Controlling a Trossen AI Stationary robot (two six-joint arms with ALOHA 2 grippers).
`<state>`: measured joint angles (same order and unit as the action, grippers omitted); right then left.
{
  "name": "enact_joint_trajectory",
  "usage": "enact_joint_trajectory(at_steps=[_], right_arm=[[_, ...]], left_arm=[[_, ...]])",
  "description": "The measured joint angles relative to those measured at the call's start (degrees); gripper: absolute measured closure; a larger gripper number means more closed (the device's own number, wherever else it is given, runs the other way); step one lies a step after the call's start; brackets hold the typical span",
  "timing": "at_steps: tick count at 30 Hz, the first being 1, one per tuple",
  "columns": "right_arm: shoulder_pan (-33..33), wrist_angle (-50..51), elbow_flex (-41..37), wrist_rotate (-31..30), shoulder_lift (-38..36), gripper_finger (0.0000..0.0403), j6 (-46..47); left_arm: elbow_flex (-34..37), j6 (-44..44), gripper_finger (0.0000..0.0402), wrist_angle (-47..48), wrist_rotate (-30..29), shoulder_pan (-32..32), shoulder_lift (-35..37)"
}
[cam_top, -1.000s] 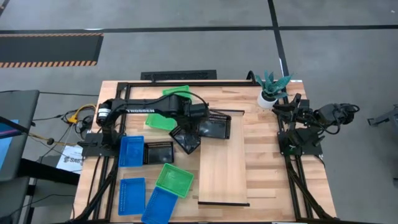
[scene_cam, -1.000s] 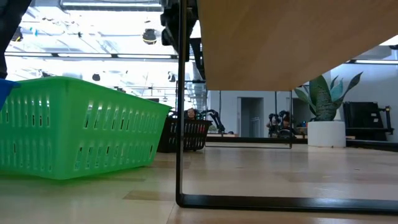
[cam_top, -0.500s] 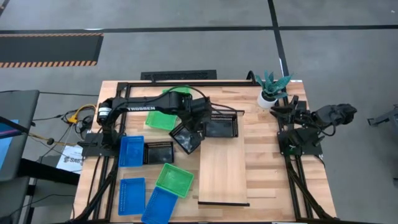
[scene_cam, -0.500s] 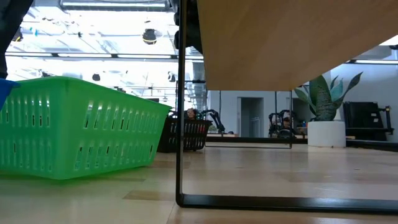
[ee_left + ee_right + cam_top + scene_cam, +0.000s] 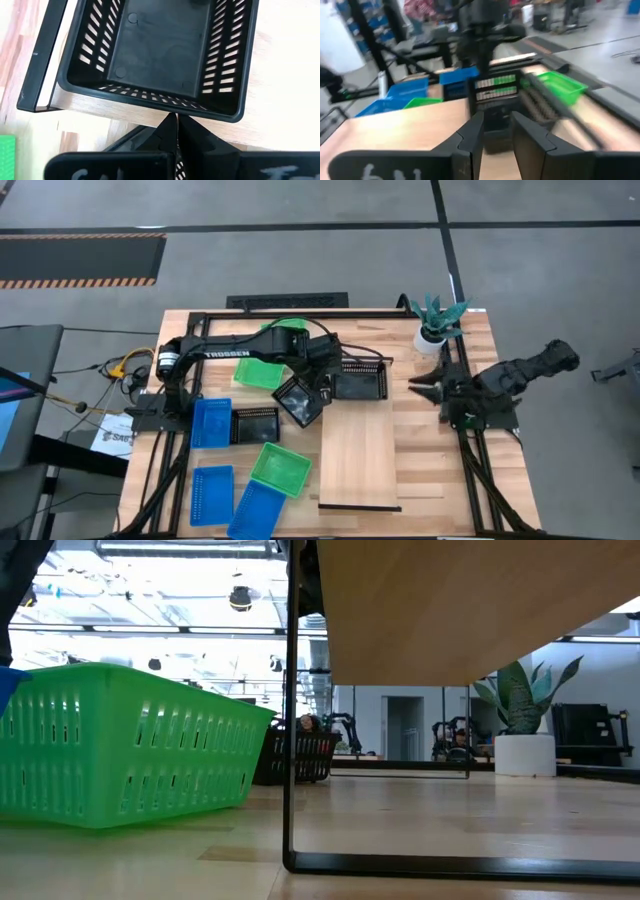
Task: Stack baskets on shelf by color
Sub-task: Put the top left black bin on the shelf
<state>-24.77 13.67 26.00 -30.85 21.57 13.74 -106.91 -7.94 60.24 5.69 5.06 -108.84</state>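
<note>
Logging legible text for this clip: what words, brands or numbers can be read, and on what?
"TROSSEN": white letters on the left arm, high view.
White marks on each wrist mount, in the wrist views: cut off, unreadable.
Paper beside the table's left edge: print too small to read.

Hidden, cropped or unclear:
- Black basket [image 5: 165,52]: far end cut by the left wrist picture's edge.
- Green basket [image 5: 120,745]: left part cropped in low view.
- Shelf [image 5: 470,600]: only its underside shows there.
- Right wrist view: baskets smeared by blur; count unreadable.
- Left gripper [image 5: 322,380]: fingers too small to read from above.
</note>
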Motion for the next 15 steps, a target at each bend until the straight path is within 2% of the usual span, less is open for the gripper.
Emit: enact_joint_trajectory(at_steps=[6,11,15], right_arm=[[-0.06,-9.69,-0.02,6.46,11.14,0.0285,-0.07],[-1.27,-15.52,-0.02,6.96,17.93,0.0285,-0.13],[-2.57,-18.56,-0.02,6.97,20.66,0.0285,-0.22]], left_arm=[[0.00,0.02,0.0401,-0.45,-0.02,0.00,0.00],[0.00,0.72,0.0401,-1.05,-0.07,0.00,-0.02],[0.00,0.85,0.0401,-1.07,-0.07,0.00,-0.02]])
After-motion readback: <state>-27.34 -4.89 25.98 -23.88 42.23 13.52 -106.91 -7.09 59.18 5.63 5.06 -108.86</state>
